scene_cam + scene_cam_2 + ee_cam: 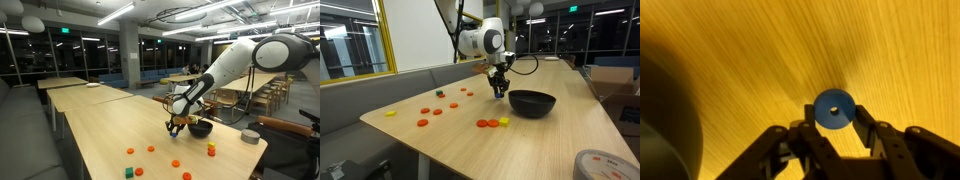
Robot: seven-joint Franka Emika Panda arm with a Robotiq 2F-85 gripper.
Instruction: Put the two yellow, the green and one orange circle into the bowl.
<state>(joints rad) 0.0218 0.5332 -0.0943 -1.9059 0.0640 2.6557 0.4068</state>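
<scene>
- Arm [235,60] reaches over the table [520,150], elbow bent, wrist pointing straight down, just beside the bowl [532,102].
- Gripper [500,93] is closed on the blue disc [832,110] (round, hole in the centre). The wrist view shows it pinched with a fingertip on each side.
- Fingertips sit low over the wood. Can't tell if the blue disc is off the surface.
- Bowl: one, black, glossy, showing as a dark edge at the left of the wrist view.
- Yellow: two, both flat on the table. The first yellow block [390,113] is near the table edge, well away from the bowl. The second yellow block [503,121] is near the bowl, at the end of a short row with two orange discs [488,123].
- Orange: at least three more in a loose group [426,110] mid-table (too small for a firm count).
- Green piece [439,94]: one, on the table beyond that group.
- Blue: one, in the gripper.
- Also one grey roll of tape [250,137].
</scene>
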